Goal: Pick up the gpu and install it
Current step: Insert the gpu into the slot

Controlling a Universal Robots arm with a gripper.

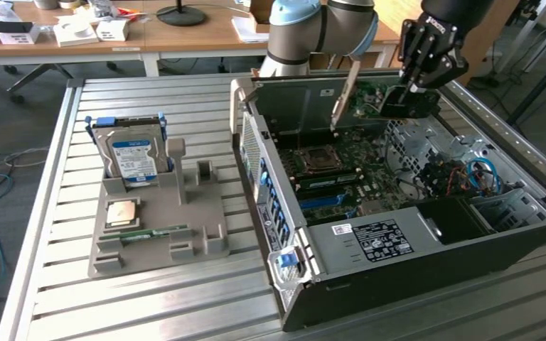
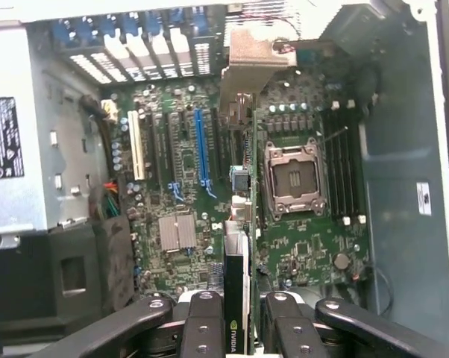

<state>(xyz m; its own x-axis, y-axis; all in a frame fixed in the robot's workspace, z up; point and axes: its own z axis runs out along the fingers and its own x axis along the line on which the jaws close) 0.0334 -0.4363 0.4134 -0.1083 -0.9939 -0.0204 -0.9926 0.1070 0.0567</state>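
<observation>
While tool (image 2: pixel 236 328) grips gpu (image 1: pixel 368 96), it hangs edge-down above motherboard (image 2: pixel 180 171).

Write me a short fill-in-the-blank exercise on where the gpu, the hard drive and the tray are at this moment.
1. The gripper is ___ on the gpu, holding it above the open computer case.
2. The hard drive stands ___ in the grey tray.
3. The grey tray lies on the exterior view's ___ of the computer case.
Missing words: shut; upright; left.
</observation>
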